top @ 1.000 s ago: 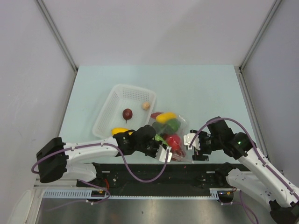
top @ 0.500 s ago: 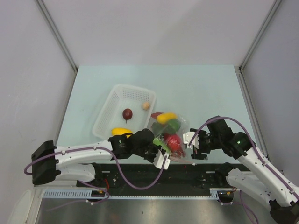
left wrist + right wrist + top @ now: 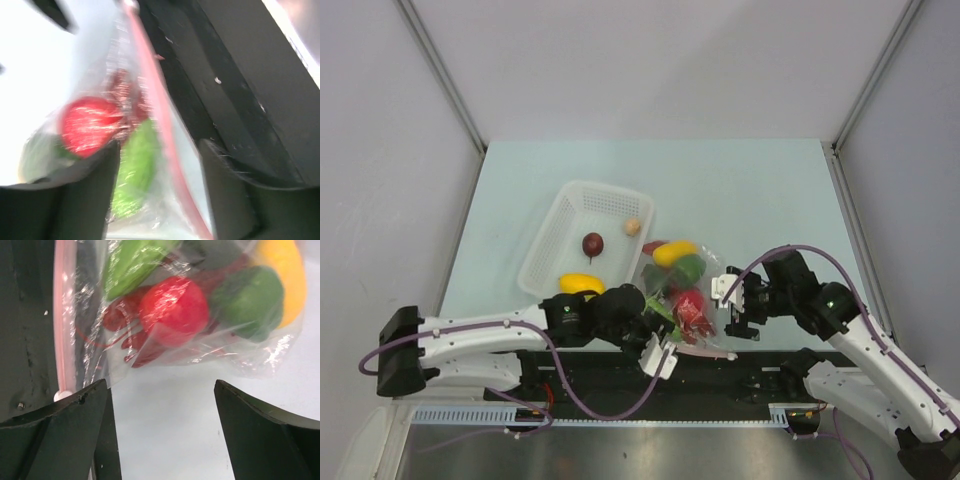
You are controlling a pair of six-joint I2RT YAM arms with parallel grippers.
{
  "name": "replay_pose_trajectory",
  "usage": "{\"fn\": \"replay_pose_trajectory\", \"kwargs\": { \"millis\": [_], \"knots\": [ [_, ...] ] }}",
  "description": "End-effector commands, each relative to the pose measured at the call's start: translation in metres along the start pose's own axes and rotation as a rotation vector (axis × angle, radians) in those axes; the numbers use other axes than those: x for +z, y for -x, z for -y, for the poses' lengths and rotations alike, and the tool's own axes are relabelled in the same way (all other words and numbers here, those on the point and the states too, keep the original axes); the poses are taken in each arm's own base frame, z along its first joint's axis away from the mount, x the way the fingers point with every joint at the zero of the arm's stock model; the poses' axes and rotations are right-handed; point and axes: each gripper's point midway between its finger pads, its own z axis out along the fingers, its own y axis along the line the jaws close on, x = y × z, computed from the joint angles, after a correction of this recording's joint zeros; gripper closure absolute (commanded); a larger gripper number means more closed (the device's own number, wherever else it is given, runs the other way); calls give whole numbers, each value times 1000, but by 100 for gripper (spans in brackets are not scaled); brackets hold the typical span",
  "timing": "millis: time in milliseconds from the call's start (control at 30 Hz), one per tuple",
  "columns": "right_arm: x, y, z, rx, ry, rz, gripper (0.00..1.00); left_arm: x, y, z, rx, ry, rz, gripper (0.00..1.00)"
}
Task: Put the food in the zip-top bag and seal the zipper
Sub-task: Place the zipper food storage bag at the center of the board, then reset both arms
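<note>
1. The left arm [image 3: 490, 330] has drawn back toward the near edge of the bench [image 3: 750, 190]. Its pincer [image 3: 660, 358] has gone from nearly closed to open, with the fingers now standing apart on either side of the bag's edge.
2. The bag [image 3: 685, 290] lies near the middle, just right of the basket [image 3: 545, 255], and is stretched nearer than before.
3. The right pincer [image 3: 734, 305] opens a little wider just right of the bag and holds nothing.
4. The zipper [image 3: 708, 352] now lies over the dark strip at the near edge. I cannot tell whether it is sealed.
5. The plum [image 3: 593, 243], mushroom [image 3: 632, 227] and yellow piece [image 3: 580, 283] sit in the basket, so filling looks unfinished and the left pincer seems to be letting go of the bag.
</note>
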Motion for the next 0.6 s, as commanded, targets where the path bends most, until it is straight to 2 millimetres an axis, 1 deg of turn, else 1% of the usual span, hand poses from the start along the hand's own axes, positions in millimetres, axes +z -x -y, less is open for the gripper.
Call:
{"fn": "replay_pose_trajectory", "kwargs": {
  "millis": [0, 33, 67, 100, 133, 167, 200, 233, 267, 300, 333, 367, 400, 467, 500, 567],
  "knots": [
    [-17, 37, 33, 101, -144, 135, 1, -56, 73, -56, -136, 176, 230, 14],
    [-19, 44, 40, 123, -173, 167, 0, -63, 75, -64, -172, 198, 240, 1],
    [-22, 46, 46, 157, -194, 184, 0, -69, 79, -69, -237, 213, 255, 0],
    [-25, 50, 50, 208, -205, 204, 0, -79, 86, -81, -271, 238, 278, 0],
    [-28, 56, 57, 226, -230, 230, 0, -86, 80, -92, -334, 268, 274, 0],
    [-29, 55, 62, 262, -242, 236, 0, -90, 78, -99, -439, 281, 283, 0],
    [-32, 60, 66, 316, -249, 255, 0, -98, 72, -118, -515, 319, 279, 0],
    [-34, 63, 71, 337, -260, 272, 0, -100, 65, -124, -587, 330, 266, 0],
    [-33, 64, 74, 376, -258, 279, 0, -102, 59, -130, -706, 339, 259, 0],
    [-36, 62, 81, 419, -279, 285, 0, -109, 46, -153, -786, 396, 236, 0],
    [-39, 65, 85, 476, -289, 308, 0, -110, 36, -161, -857, 417, 210, 0],
    [-39, 65, 88, 510, -284, 319, 0, -112, 26, -162, -956, 417, 186, 1],
    [-41, 59, 96, 554, -309, 321, 0, -119, 11, -175, -1025, 442, 184, 0],
    [-42, 55, 100, 637, -304, 333, 0, -125, -5, -182, -1110, 461, 182, 0],
    [-43, 48, 106, 680, -319, 329, 0, -127, -25, -188, -1172, 490, 152, 0],
    [-45, 44, 108, 741, -316, 339, 0, -130, -45, -191, -1270, 528, 90, 0]
  ]
}}
